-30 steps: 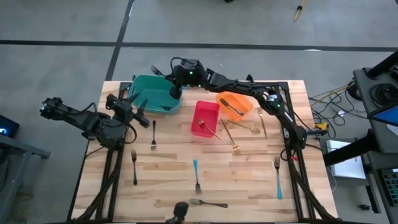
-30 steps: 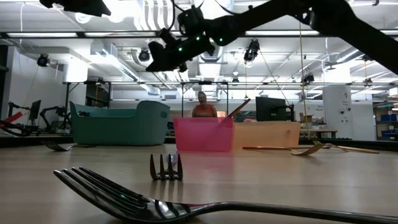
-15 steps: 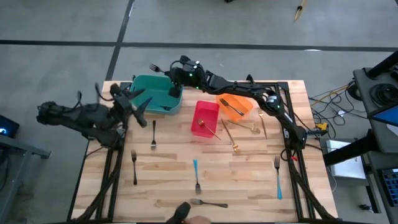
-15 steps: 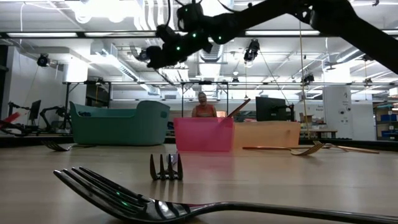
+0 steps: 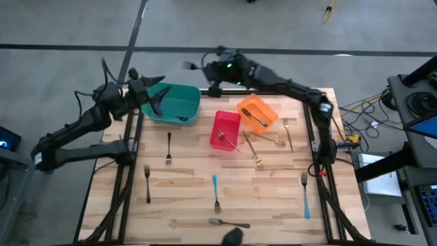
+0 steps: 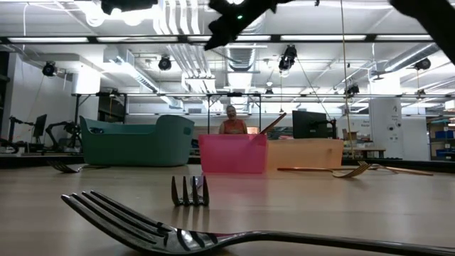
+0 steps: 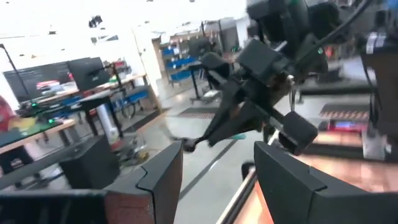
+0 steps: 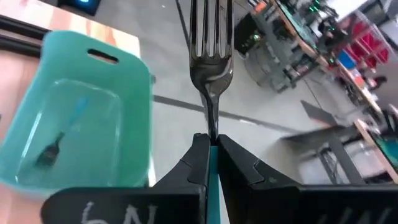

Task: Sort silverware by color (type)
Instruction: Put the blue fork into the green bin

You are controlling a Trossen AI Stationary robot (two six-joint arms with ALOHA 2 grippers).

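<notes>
My right gripper [image 5: 203, 67] hangs high over the table's far edge, past the teal bin [image 5: 179, 102], shut on a fork [image 8: 211, 43] with silver tines and a light-blue handle. Another blue-handled fork [image 8: 62, 138] lies in the teal bin. My left gripper [image 5: 158, 94] stands open and holds nothing at the bin's left end; its wrist view looks between its fingers [image 7: 158, 180] at the right gripper. More silverware lies flat on the wood: dark-handled forks [image 5: 168, 147] [image 5: 147, 183], a blue one [image 5: 216, 193], a silver one [image 5: 229, 222], gold ones [image 5: 259, 156]. My right gripper pinches the fork between its two fingers where the silver neck meets the light-blue handle [image 8: 212, 138]. The fork runs along the fingers and sticks out ahead of them, tines [image 5: 188, 65] foremost. The fingers point about level toward the table's left, and the fork is lifted clear.
A red bin [image 5: 225, 128] with a gold fork and an orange bin [image 5: 257, 113] stand right of the teal one. A blue-handled fork [image 5: 304, 195] lies near the right edge. In the low view a silver fork [image 6: 213, 238] lies close in front. A person [image 6: 232, 122] stands behind the table.
My right gripper has risen with the fork and drawn from over the teal bin toward the far edge, rolling the fork as it went. My left arm has swung from the table's left edge up to the teal bin's left end, its gripper still open.
</notes>
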